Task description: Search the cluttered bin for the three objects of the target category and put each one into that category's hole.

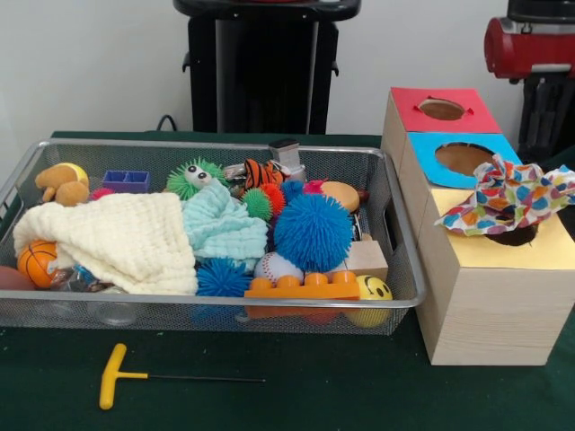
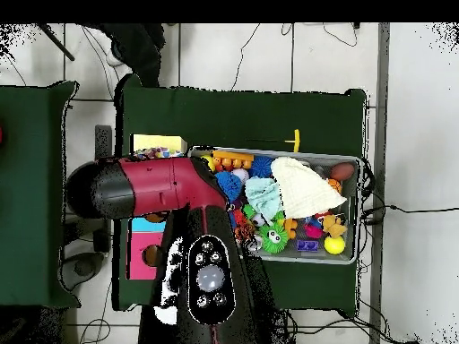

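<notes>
A wire-mesh bin [image 1: 395,235] sits crammed with toys on the green table [image 1: 296,395], while a white cloth with colourful polka dots [image 1: 509,196] lies draped over the round hole [image 1: 514,236] in the yellow top of a pale wooden box [image 1: 490,305], partly covering the opening and hanging toward the neighbouring blue-topped hole [image 1: 464,158]; the red-topped hole [image 1: 441,109] lies beyond it. The robot's red and black arm [image 2: 170,188] reaches across the boxes in the overhead view, hiding most of them, but its fingers show in neither view, so whether they are open, closed or gripping anything cannot be told, and no place can be fixed relative to them. Inside the bin, a cream knitted cloth [image 1: 121,238] spreads over the left half, touching a pale teal cloth [image 1: 223,224] beside it. A large blue spiky ball [image 1: 313,232] rests just right of the teal cloth, with a smaller blue spiky ball [image 1: 222,278] in front, a baseball [image 1: 275,266] between them, and an orange block with studs [image 1: 304,286] along the front wall next to a yellow smiley ball [image 1: 371,292]. A green spiky ball with eyes [image 1: 192,179], a tiger-striped toy [image 1: 263,172] and a tan plush animal [image 1: 61,184] line the rear, and a small basketball [image 1: 38,261] peeks out at the left. On the table in front of the bin lies a yellow-handled T-shaped tool [image 1: 135,375].
</notes>
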Available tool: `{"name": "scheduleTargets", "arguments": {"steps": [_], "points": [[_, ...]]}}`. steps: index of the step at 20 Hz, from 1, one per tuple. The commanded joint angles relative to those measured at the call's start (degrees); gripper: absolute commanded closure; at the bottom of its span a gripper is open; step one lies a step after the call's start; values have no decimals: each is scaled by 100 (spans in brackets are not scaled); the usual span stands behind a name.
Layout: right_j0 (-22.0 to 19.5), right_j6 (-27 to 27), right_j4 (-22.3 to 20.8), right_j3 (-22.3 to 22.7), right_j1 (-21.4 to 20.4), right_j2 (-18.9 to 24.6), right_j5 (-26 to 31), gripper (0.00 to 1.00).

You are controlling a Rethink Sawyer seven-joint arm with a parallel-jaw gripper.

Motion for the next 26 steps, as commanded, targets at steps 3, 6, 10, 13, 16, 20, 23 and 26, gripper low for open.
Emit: {"name": "scheduleTargets", "arguments": {"steps": [3,6,10,13,16,20,23,26], "points": [[-235,268,63,39,-132,201,674,100],[-276,217,44,-24,-130,225,733,100],[-308,167,16,-249,44,284,721,100],[-302,143,-23,-370,160,309,613,100],[-351,20,-99,-526,377,391,340,100],[-391,-17,-135,-599,564,435,113,100],[-445,-88,-182,-643,680,478,-28,100],[-499,-263,-273,-799,837,529,-1,100]]}}
